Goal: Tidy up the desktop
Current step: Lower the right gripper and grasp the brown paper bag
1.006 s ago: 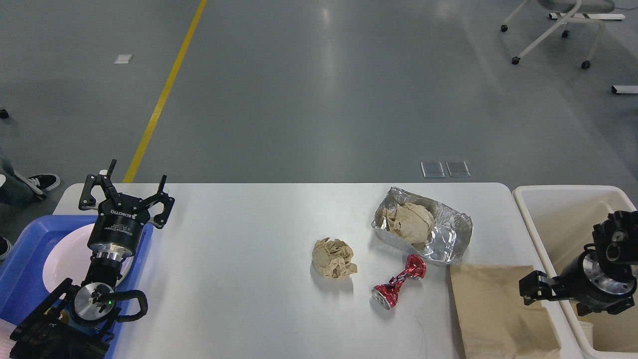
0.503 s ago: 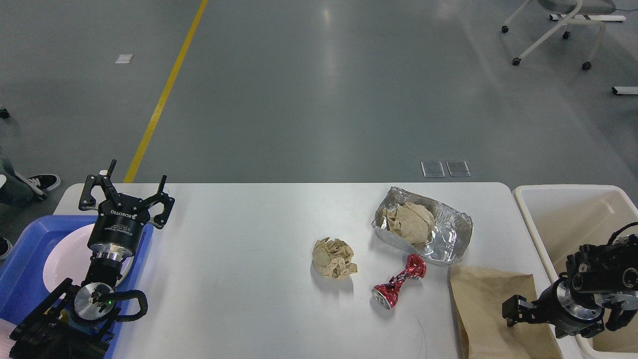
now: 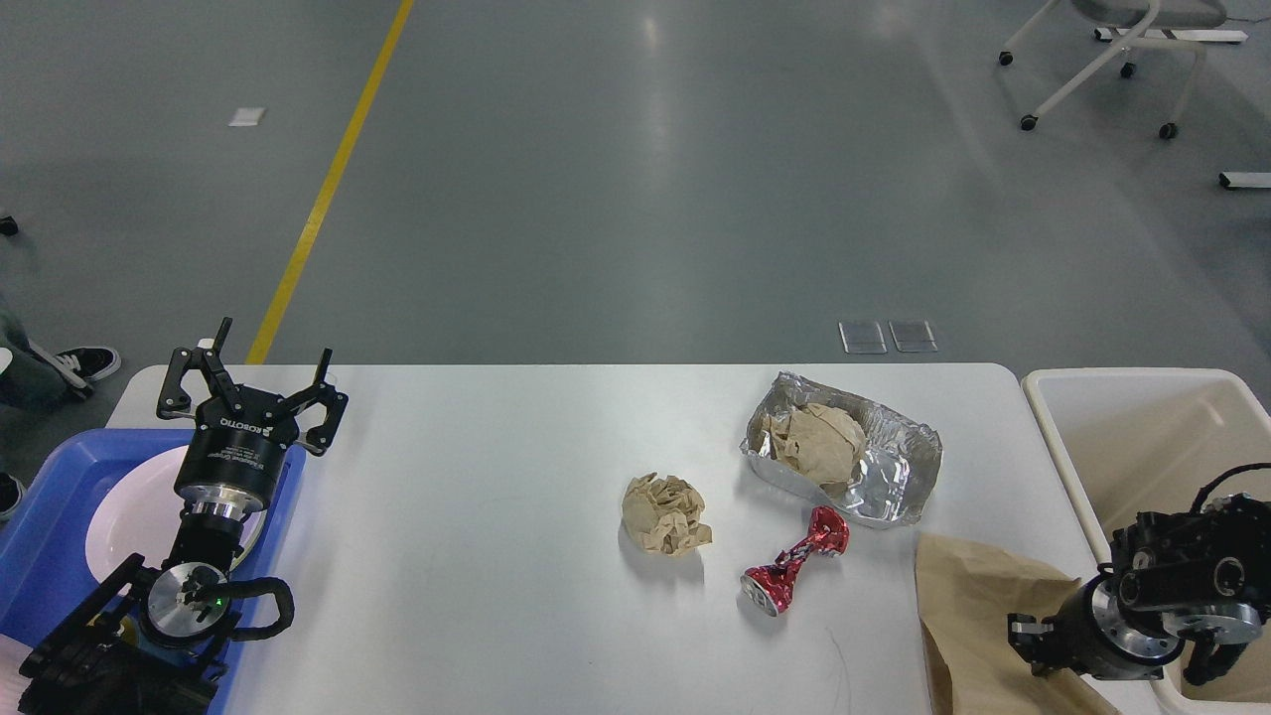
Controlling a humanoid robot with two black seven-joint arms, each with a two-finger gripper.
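Note:
The white desktop (image 3: pixel 496 477) holds a crumpled brown paper ball (image 3: pixel 665 513), a crushed red can (image 3: pixel 792 574) and a foil tray (image 3: pixel 899 472) with a brown paper wad (image 3: pixel 814 444) in it. A brown paper bag (image 3: pixel 978 606) lies at the front right, its near part rumpled. My right gripper (image 3: pixel 1028 641) is low at the bag's right side, seen dark and end-on, touching or just over the bag. My left gripper (image 3: pixel 263 362) is open and empty, fingers pointing away, above the far edge of the blue tray (image 3: pixel 50 497).
A cream-coloured bin (image 3: pixel 1053 417) stands against the table's right end. The blue tray at the left holds a white plate (image 3: pixel 124 516). A chair (image 3: pixel 1102 60) stands far back on the floor. A shoe (image 3: pixel 84 359) shows by the left edge.
My right arm has come down at the right side of the paper bag. The bag's far edge has shifted right and its surface has rumpled. The left arm has not moved.

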